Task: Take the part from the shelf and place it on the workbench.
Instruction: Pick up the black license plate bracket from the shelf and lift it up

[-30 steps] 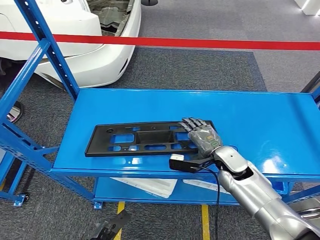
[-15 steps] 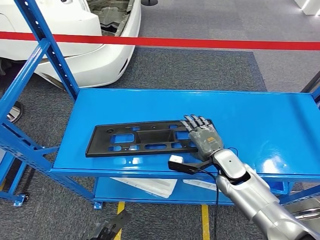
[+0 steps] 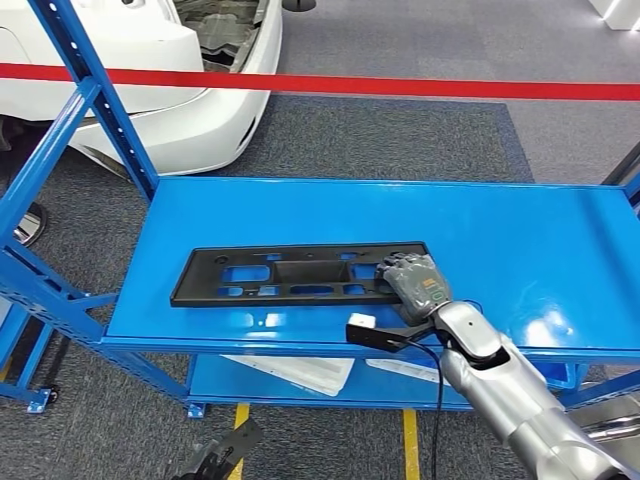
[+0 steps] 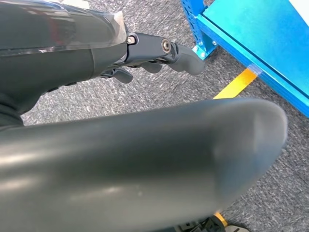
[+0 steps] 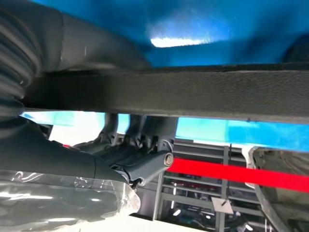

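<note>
— Head view: what material and shape on the blue shelf (image 3: 490, 230)?

— Glossy painted steel deck, smooth, with glare patches. Resting on it, front edge raised, a long black part (image 3: 290, 274): matte plastic plate, rectangular, pierced with slots and a recessed pocket in the middle. Behind, grey carpet, a red barrier tape (image 3: 340, 84) and a white car body (image 3: 189, 90).

— And the right hand (image 3: 413, 280)?

— Set on the part's right end, close to the shelf's front edge, back of the hand up, fingers curled down over the plate's edge. Silver forearm rising from the lower right corner, black cable looping beside it. In the right wrist view, dark fingers (image 5: 140, 162) over the part's grainy black edge (image 5: 175, 92), thumb side beneath: clamped on the part.

— Left hand (image 4: 156, 50)?

— Hanging by the floor in the left wrist view, dark fingers stretched out, nothing in them, above grey carpet and a yellow floor line (image 4: 236, 83).

— Anything hard to make out?

— Right thumb hidden beneath the plate in the head view. White sheets (image 3: 302, 372) on the lower deck, cut off by the upper deck's front edge.
</note>
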